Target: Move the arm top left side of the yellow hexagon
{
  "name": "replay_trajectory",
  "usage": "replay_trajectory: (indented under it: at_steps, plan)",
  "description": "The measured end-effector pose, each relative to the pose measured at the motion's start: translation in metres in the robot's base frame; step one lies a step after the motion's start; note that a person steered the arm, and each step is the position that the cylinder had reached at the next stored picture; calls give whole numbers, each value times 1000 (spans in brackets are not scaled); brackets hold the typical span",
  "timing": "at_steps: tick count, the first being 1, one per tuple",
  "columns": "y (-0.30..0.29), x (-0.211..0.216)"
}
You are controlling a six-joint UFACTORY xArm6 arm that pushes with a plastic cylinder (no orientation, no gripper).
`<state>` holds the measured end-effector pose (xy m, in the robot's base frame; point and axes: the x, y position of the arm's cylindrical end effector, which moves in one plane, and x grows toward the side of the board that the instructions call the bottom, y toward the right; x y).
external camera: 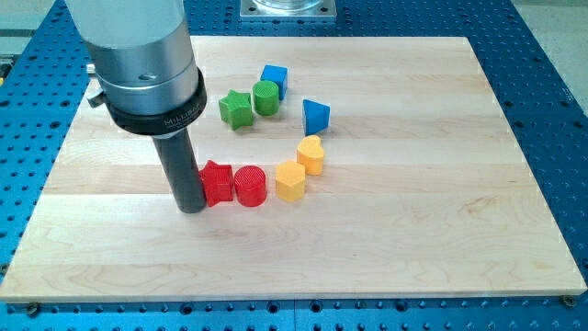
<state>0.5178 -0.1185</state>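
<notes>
The yellow hexagon (290, 181) sits near the middle of the wooden board (441, 184). A yellow heart-shaped block (311, 154) stands just up and right of it. A red cylinder (250, 186) is to its left, and a red star (217, 182) is left of that. My tip (191, 208) rests on the board at the left side of the red star, touching or almost touching it. It is well to the left of the yellow hexagon, slightly lower in the view.
A green star (236, 108), a green cylinder (265, 97) and a blue cube (274, 80) cluster near the view's top. A blue triangular block (315, 115) lies right of them. The board lies on a blue perforated table (551, 83).
</notes>
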Motion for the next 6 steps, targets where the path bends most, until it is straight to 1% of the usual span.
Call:
replay_trajectory:
  at_steps: [1,2,3,4,5,6]
  plan:
    - [0,0]
    - [-38,-14]
    - [-82,-41]
    - [-67,-93]
    - [-19,-104]
    - [31,-100]
